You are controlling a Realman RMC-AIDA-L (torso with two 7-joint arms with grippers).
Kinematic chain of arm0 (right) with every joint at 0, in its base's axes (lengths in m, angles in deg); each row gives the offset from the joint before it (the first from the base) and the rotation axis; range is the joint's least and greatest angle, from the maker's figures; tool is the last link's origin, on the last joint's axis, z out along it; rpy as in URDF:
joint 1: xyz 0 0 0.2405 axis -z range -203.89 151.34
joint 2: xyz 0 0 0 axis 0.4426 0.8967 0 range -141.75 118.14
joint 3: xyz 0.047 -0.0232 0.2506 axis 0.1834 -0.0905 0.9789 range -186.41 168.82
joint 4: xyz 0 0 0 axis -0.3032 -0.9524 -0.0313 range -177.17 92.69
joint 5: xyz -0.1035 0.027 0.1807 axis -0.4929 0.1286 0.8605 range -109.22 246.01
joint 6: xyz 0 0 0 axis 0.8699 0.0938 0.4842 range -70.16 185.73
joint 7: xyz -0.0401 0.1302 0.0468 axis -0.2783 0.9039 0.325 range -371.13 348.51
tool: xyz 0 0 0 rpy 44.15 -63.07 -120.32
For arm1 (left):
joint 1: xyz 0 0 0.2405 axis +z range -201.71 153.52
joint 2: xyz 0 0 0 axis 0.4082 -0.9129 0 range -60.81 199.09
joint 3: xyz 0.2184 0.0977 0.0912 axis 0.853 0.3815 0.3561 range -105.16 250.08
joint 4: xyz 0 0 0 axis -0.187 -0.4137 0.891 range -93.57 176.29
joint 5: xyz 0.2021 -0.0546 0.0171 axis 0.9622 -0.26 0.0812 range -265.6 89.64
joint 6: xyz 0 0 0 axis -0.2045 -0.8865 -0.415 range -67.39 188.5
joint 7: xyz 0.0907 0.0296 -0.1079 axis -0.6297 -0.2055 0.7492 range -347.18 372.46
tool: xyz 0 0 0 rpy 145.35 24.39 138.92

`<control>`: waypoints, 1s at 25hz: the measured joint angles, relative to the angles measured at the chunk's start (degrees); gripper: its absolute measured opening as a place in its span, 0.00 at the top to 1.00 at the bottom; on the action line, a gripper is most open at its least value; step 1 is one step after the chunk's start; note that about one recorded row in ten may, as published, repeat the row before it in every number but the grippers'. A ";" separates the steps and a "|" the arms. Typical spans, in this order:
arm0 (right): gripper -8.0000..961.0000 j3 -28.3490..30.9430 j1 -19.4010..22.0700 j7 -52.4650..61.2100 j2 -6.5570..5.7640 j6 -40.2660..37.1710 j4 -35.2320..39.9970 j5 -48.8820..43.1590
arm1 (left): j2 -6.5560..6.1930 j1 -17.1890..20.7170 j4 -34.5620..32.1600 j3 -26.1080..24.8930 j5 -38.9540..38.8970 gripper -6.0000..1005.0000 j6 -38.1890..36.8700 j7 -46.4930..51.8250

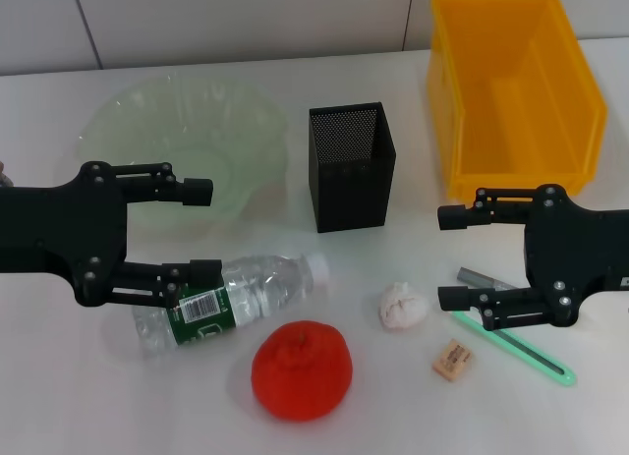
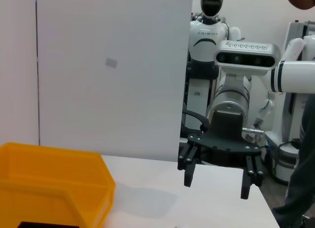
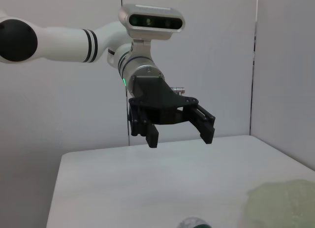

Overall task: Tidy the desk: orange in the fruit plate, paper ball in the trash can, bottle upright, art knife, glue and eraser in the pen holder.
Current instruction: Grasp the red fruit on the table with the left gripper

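Note:
The bottle lies on its side on the white desk, cap toward the middle. In front of it sits the orange. The paper ball and the tan eraser lie to its right. Farther right are the mint-green art knife and the grey glue, partly under my right gripper, which is open and holds nothing. My left gripper is open too, with one finger over the bottle's label end. The right wrist view shows the left gripper well above the desk.
The pale-green fruit plate stands at the back left, the black mesh pen holder in the middle, and the yellow trash can at the back right. Another robot and equipment stand beyond the desk's right edge in the left wrist view.

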 joint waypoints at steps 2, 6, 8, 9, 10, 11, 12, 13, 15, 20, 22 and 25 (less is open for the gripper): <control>0.21 0.00 -0.03 0.74 0.00 -0.03 0.63 -0.46 | 0.06 0.03 -0.01 0.09 0.06 0.21 0.14 -0.31; 0.21 0.42 -0.04 2.08 0.00 0.00 1.63 -1.99 | 0.73 0.04 0.14 0.73 0.87 0.21 0.79 -1.23; 0.21 0.74 0.03 2.57 -0.02 0.24 2.09 -2.59 | 1.40 0.16 0.51 0.77 2.10 0.21 1.04 -1.88; 0.21 0.90 0.13 2.91 -0.05 0.37 2.47 -2.86 | 1.83 0.33 0.56 0.87 3.30 0.21 1.37 -2.48; 0.21 1.11 0.22 3.31 -0.07 0.48 2.94 -3.18 | 1.97 0.39 0.58 0.92 3.76 0.21 1.52 -2.74; 0.21 1.27 0.28 3.64 -0.08 0.50 3.42 -3.45 | 2.24 0.54 0.93 1.38 4.67 0.21 2.14 -3.18; 0.21 1.42 0.33 4.06 -0.08 0.51 3.97 -3.80 | 2.36 0.69 1.47 2.09 5.15 0.21 2.93 -3.58; 0.21 1.45 0.38 4.41 -0.08 0.51 4.42 -4.04 | 2.42 0.95 2.58 3.31 5.38 0.21 4.10 -4.07; 0.21 1.46 0.43 4.87 -0.08 0.52 4.98 -4.35 | 2.43 1.25 4.18 4.76 5.32 0.21 5.74 -4.79; 0.21 1.45 0.27 5.24 -0.08 0.31 5.23 -4.91 | 2.54 1.08 10.67 5.77 5.24 0.21 9.51 -8.09; 0.21 1.45 0.18 5.51 -0.09 0.28 5.19 -4.97 | 2.59 0.81 13.88 6.42 5.19 0.21 11.89 -9.74; 0.21 1.45 0.04 5.79 -0.09 0.45 5.10 -5.36 | 2.70 0.63 16.98 8.00 5.12 0.21 14.13 -12.39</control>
